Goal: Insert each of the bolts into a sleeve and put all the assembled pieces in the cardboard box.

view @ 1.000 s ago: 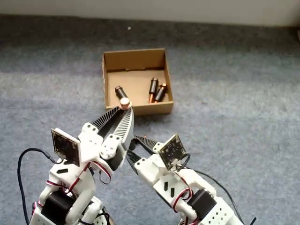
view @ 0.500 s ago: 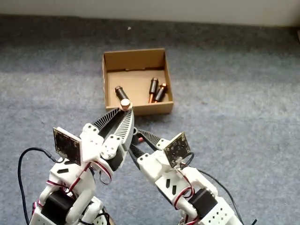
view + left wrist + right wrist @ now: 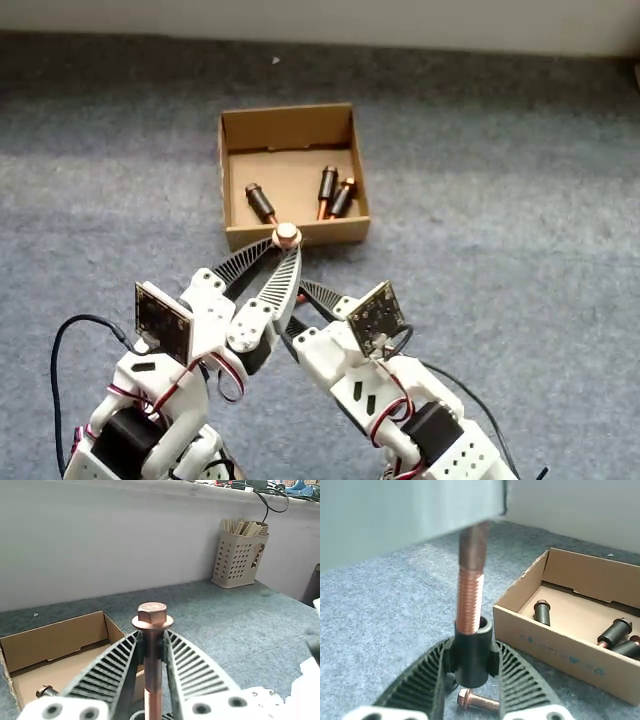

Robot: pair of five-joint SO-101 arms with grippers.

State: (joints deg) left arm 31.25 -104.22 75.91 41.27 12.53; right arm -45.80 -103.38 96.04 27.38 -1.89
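Bolt upright, head up, clamped just under its flange between both fingers of the left tool, which is closed tight on the shank. The bolt's threaded lower end goes into the top mouth of the black sleeve. The sleeve stands upright, pinched between the fingers of the right tool, which is closed on it.

In the high view both tools meet just in front of the near wall of the cardboard box, left tool above the right one. Three assembled pieces lie in the box: one near the left wall, and two side by side near the right wall. A loose bolt lies on the grey tabletop below the held sleeve. A beige basket stands by the far wall.
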